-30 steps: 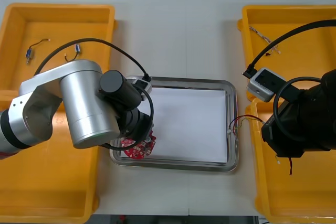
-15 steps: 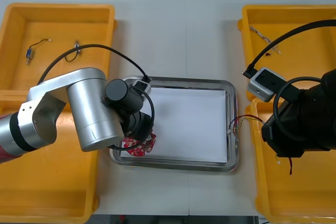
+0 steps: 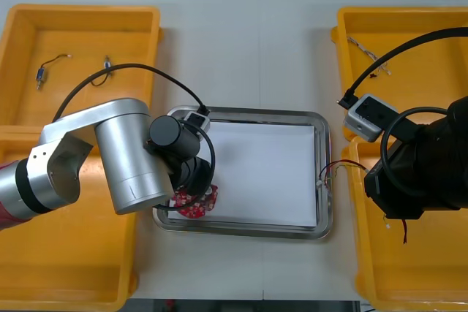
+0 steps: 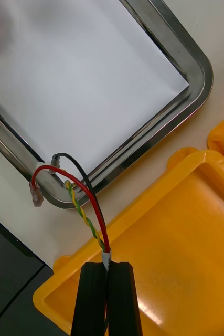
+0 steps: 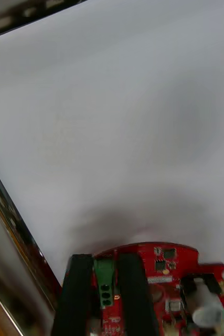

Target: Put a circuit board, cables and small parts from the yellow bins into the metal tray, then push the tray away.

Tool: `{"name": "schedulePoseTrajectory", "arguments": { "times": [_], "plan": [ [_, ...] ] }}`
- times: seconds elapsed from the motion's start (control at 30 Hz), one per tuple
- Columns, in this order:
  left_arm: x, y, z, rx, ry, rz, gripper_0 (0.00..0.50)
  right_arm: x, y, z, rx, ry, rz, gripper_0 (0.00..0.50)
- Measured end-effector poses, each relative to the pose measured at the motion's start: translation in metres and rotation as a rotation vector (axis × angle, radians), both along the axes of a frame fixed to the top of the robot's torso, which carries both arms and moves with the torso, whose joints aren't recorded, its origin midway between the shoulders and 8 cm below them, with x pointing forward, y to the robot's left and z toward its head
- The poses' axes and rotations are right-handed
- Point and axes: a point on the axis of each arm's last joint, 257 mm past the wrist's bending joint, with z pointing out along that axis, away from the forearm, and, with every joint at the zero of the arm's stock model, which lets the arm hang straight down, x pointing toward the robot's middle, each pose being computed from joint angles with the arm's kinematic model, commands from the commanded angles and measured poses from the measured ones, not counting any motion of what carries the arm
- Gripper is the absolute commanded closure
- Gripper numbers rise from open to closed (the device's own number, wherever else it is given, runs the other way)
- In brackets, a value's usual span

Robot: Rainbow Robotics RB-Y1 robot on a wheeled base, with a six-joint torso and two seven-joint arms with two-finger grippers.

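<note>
The metal tray [image 3: 248, 112], white inside, lies between the yellow bins. Over its near left corner my left gripper [image 5: 105, 275] is opening around a round red circuit board [image 5: 169, 268], with the board's green connector between the fingers. In the front view the circuit board [image 3: 195, 204] peeks out from under the silver left arm, resting on the tray floor. My right gripper [image 4: 109, 273] hangs over the near right bin [image 4: 185, 236], shut on a red and yellow cable [image 4: 85, 205]. The cable's [image 3: 338, 168] free ends reach over the tray's right rim [image 4: 195, 68].
The far left bin [image 3: 80, 16] holds small metal parts [image 3: 42, 74] with thin leads. A cable [image 3: 369, 52] lies in the far right bin [image 3: 409, 20]. The near left bin [image 3: 66, 268] lies under my left arm. Bare table stretches beyond the tray.
My left arm has swung a little right and inward, lowering the circuit board onto the tray's near left corner. The right arm and its cable have not moved.
</note>
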Motion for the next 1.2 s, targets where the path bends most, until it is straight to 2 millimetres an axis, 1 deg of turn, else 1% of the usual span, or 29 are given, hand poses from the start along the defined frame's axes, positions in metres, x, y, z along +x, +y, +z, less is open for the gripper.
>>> {"name": "schedulePoseTrajectory", "arguments": {
  "times": [0.03, 0.07, 0.53, 0.67, 0.77, 0.9, 1.03, 1.13, 1.2],
  "plan": [
    [0.0, 0.0, 0.0, 0.0, 0.0, 0.001, 0.022, 0.0, 0.0, 0.0, 0.0, 0.0, 0.0, 0.5],
    [0.0, 0.0, 0.0, -0.001, 0.0, 0.002, 0.0, 0.0, 0.0, 0.0, 0.0, 0.0, 0.0, 0.5],
    [0.0, 0.0, 0.0, -0.01, 0.001, 0.016, 0.0, 0.0, 0.0, 0.0, 0.0, 0.0, 0.0, 0.5],
    [-0.002, -0.003, 0.005, -0.033, 0.012, 0.032, 0.0, 0.0, 0.0, 0.0, 0.0, 0.0, 0.0, 0.5],
    [-0.006, 0.0, 0.021, -0.057, 0.035, 0.074, 0.0, 0.001, 0.002, 0.001, 0.007, -0.003, 0.003, 0.5],
    [-0.005, 0.009, 0.057, -0.109, 0.064, 0.139, 0.0, 0.002, 0.009, 0.003, 0.031, -0.013, 0.014, 0.5],
    [0.001, 0.025, 0.089, -0.151, 0.078, 0.205, 0.0, 0.001, 0.015, 0.005, 0.044, -0.012, 0.029, 0.5],
    [0.002, 0.039, 0.102, -0.155, 0.092, 0.246, 0.0, 0.001, 0.025, 0.008, 0.06, -0.012, 0.054, 0.5],
    [0.0, 0.046, 0.107, -0.154, 0.106, 0.264, 0.0, 0.001, 0.031, 0.008, 0.063, -0.012, 0.07, 0.5]
  ]
}}
